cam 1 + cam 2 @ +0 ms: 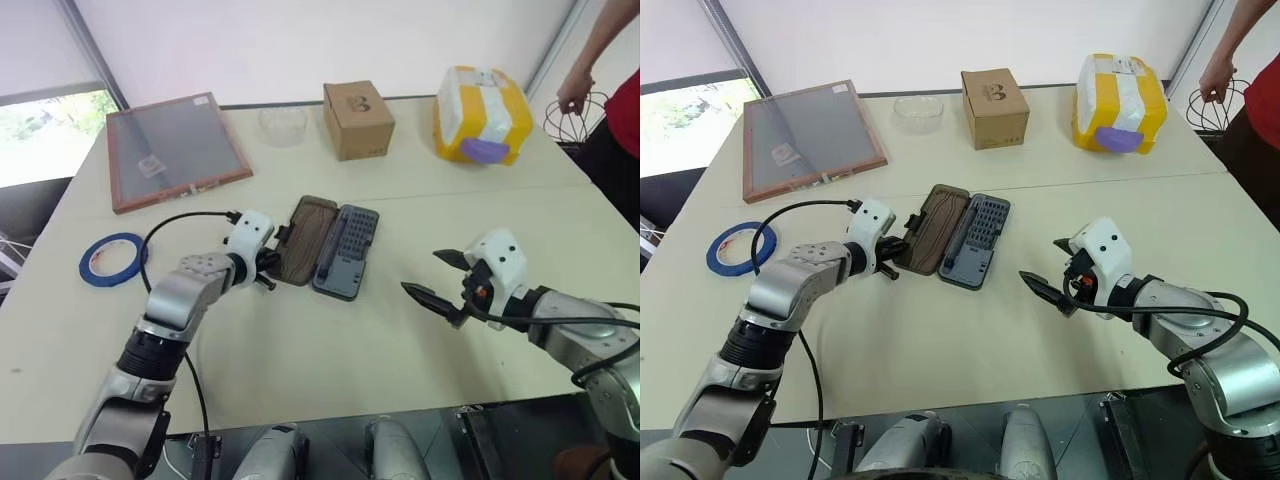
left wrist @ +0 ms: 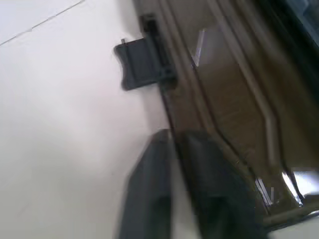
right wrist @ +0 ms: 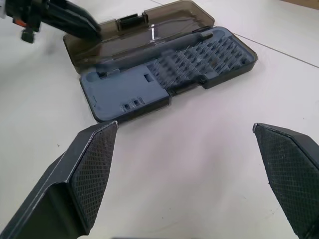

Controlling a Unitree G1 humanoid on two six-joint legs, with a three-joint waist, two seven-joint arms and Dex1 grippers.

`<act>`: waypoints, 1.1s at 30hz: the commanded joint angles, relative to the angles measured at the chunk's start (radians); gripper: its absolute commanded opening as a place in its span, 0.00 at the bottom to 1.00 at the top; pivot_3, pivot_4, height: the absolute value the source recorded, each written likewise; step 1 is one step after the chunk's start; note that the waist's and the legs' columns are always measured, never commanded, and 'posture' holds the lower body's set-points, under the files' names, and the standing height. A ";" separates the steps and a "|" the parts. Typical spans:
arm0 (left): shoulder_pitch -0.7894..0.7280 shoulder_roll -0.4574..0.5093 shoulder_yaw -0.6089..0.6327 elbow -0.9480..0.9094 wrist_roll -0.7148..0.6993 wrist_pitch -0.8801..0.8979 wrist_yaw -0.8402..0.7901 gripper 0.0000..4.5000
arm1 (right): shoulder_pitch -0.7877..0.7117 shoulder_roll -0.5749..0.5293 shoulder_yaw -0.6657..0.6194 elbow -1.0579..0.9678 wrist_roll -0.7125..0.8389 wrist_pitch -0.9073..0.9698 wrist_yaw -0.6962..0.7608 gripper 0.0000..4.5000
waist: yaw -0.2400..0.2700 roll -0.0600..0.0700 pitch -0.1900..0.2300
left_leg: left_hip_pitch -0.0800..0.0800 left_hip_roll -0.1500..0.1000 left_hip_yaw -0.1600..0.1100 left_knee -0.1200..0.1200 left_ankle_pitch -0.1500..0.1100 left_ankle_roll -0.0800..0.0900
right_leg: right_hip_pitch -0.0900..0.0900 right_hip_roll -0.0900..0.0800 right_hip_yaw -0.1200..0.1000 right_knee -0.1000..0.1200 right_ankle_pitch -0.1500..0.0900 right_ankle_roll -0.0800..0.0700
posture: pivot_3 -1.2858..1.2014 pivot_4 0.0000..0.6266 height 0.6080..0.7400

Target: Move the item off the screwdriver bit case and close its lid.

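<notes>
Head views: the screwdriver bit case [image 1: 330,245] lies mid-table, opened flat. Its smoky brown lid [image 1: 308,238] is folded out toward the robot's left, beside the grey base [image 1: 348,252]. The left gripper [image 1: 272,260] sits at the lid's outer edge; we cannot tell whether it is clamped. The right gripper [image 1: 432,277] hovers near the case on its right, spread wide and holding nothing.

Left wrist view: lid rim close up, with the latch tab [image 2: 142,64] sticking out. The plastic is thin and glossy; we judge it light, stiff and slippery. The best hold looks like that outer rim beside the tab, then swing it over on the hinge.

Right wrist view: rows of bits [image 3: 209,57] and a driver handle [image 3: 154,52] sit in the base. Jolting could shake bits loose.
</notes>
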 commanded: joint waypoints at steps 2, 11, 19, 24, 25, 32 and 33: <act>0.034 0.018 -0.006 0.035 0.030 0.026 -0.004 0.01 | 0.004 -0.012 -0.025 -0.027 0.002 -0.027 0.010 1.00 | 0.003 0.000 0.000 | 0.000 0.000 0.000 0.000 0.000 0.000 | 0.001 0.000 0.000 0.000 0.000 0.000 | 0.52 0.24 1.00; -0.177 0.152 -0.137 0.383 0.139 -0.693 -0.486 0.01 | 0.086 -0.130 -0.096 -0.037 0.068 0.001 0.148 1.00 | 0.009 0.000 0.001 | -0.002 0.000 -0.001 0.003 0.000 0.000 | 0.001 0.000 -0.002 -0.001 0.000 0.000 | 0.52 0.24 1.00; -0.467 0.090 -0.200 0.925 0.231 -1.314 -0.902 0.01 | 0.126 -0.194 -0.131 -0.057 0.109 0.009 0.213 1.00 | 0.011 -0.001 0.001 | -0.003 -0.001 -0.001 0.004 0.000 0.001 | 0.002 -0.002 -0.004 -0.003 0.000 0.000 | 0.52 0.24 1.00; -0.525 0.028 -0.198 1.058 0.260 -1.430 -1.004 0.01 | 0.134 -0.189 -0.153 -0.083 0.133 0.030 0.197 1.00 | 0.004 -0.001 0.001 | -0.004 -0.001 -0.002 0.004 -0.001 0.001 | 0.002 -0.002 -0.005 -0.002 0.000 0.000 | 0.52 0.24 1.00; -0.529 0.021 -0.201 1.078 0.276 -1.457 -1.002 0.01 | 0.137 -0.186 -0.157 -0.089 0.138 0.035 0.192 1.00 | 0.003 -0.001 0.001 | -0.004 -0.001 -0.002 0.004 -0.001 0.001 | 0.002 -0.002 -0.005 -0.002 0.000 0.000 | 0.52 0.24 1.00; -0.573 0.001 -0.225 1.210 0.442 -1.536 -0.762 0.01 | 0.143 -0.171 -0.156 -0.108 0.150 0.050 0.145 1.00 | 0.004 -0.004 0.003 | -0.004 -0.001 -0.002 0.006 -0.001 0.001 | 0.002 -0.002 -0.005 -0.002 0.000 0.000 | 0.52 0.24 1.00; -0.576 0.000 -0.223 1.221 0.452 -1.538 -0.748 0.01 | 0.145 -0.171 -0.157 -0.107 0.151 0.048 0.142 1.00 | 0.005 -0.004 0.003 | -0.004 -0.001 -0.002 0.006 -0.001 0.001 | 0.002 -0.001 -0.005 -0.001 0.000 0.000 | 0.52 0.24 1.00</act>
